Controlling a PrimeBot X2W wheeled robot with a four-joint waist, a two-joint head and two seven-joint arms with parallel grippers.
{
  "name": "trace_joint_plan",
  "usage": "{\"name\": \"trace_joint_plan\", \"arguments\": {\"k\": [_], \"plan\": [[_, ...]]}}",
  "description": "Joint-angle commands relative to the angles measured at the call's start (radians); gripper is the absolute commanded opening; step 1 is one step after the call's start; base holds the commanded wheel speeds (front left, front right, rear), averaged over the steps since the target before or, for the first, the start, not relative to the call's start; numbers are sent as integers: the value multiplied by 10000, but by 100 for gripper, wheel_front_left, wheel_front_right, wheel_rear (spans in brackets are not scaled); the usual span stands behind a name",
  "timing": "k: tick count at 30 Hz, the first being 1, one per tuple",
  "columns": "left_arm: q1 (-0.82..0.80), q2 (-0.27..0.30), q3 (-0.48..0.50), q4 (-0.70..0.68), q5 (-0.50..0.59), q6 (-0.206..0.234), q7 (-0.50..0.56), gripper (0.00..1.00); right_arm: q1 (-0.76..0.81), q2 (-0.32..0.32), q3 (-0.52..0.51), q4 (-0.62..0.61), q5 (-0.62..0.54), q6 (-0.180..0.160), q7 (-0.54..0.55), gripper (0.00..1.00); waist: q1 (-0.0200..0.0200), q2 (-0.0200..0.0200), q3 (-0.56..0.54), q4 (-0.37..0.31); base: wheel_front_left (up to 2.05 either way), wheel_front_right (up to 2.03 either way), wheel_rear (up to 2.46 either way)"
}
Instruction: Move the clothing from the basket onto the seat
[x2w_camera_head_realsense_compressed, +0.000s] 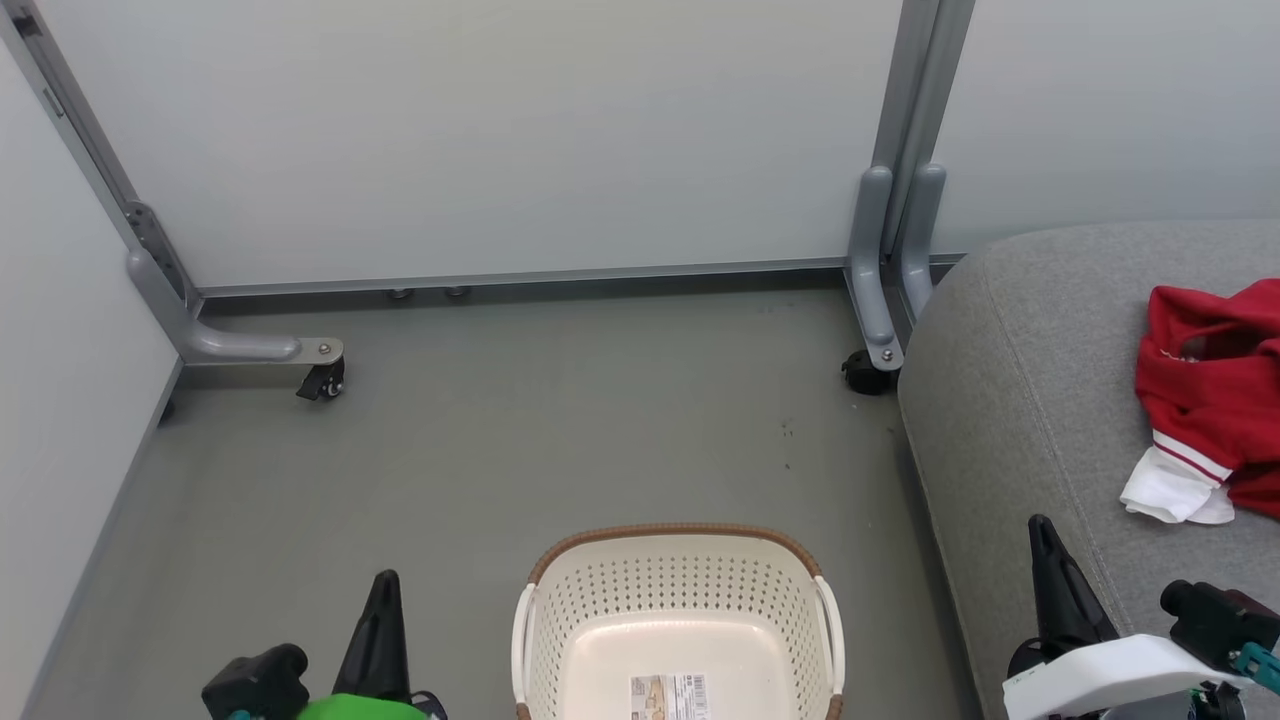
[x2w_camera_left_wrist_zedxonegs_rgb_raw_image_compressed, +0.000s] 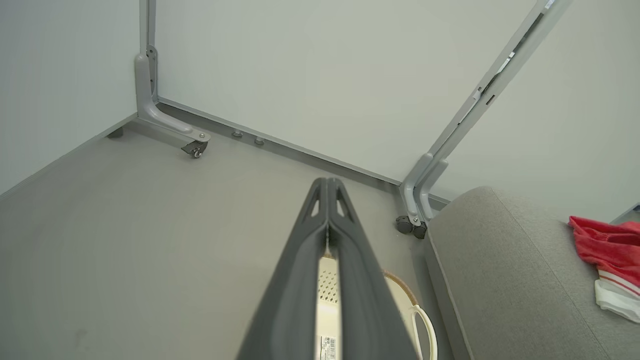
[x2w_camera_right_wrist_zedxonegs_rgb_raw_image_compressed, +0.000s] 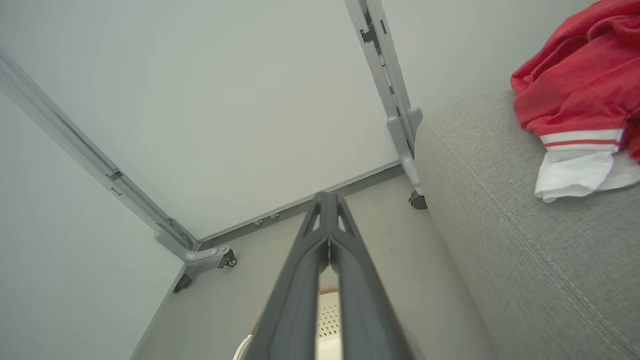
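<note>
The basket (x2w_camera_head_realsense_compressed: 680, 585) stands on the grey floor (x2w_camera_head_realsense_compressed: 500, 450). Its cream bottom is bare except for a paper label (x2w_camera_head_realsense_compressed: 668, 695), and the brown rim curves along its far side.

To the basket's left, the left jaws are pressed fully shut. The two dark fingers (x2w_camera_left_wrist_zedxonegs_rgb_raw_image_compressed: 300, 270) meet along their tips and grip nothing. In the head view these fingers (x2w_camera_head_realsense_compressed: 380, 625) point away from the robot, just beside the basket's left handle, with only floor behind them.

To the basket's right, the right jaws are shut as tightly, fingers (x2w_camera_right_wrist_zedxonegs_rgb_raw_image_compressed: 300, 280) tip to tip and empty. In the head view they (x2w_camera_head_realsense_compressed: 1060, 590) rise in front of the near edge of the seat (x2w_camera_head_realsense_compressed: 1020, 420). Whether they touch the fabric cannot be told.

The seat lies just right of the basket, its rounded grey corner reaching further back than the basket's far rim. The clothing (x2w_camera_head_realsense_compressed: 1215, 400) lies on it, well apart from the basket and beyond the right jaws. It is a crumpled red heap with a white cuff and thin stripes hanging toward the robot, cut by the frame's right edge. Whether it is one garment or two cannot be told.

Beyond the basket, pale partition panels (x2w_camera_head_realsense_compressed: 500, 130) stand on grey feet with black castors (x2w_camera_head_realsense_compressed: 322, 383).
</note>
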Motion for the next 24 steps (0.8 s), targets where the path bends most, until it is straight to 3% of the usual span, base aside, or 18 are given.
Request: {"name": "trace_joint_plan", "arguments": {"k": [1, 24], "plan": [[-448, 102, 109, -114, -465, -77, 77, 0, -353, -12, -69, -79, 435, -1, 87, 0, 0, 0, 13, -8, 0, 0, 0], [-980, 209, 756, 52, -3868, -495, 824, 0, -952, 26, -355, 275, 3713, -1, 936, 0, 0, 0, 195, -102, 0, 0, 0]]}}
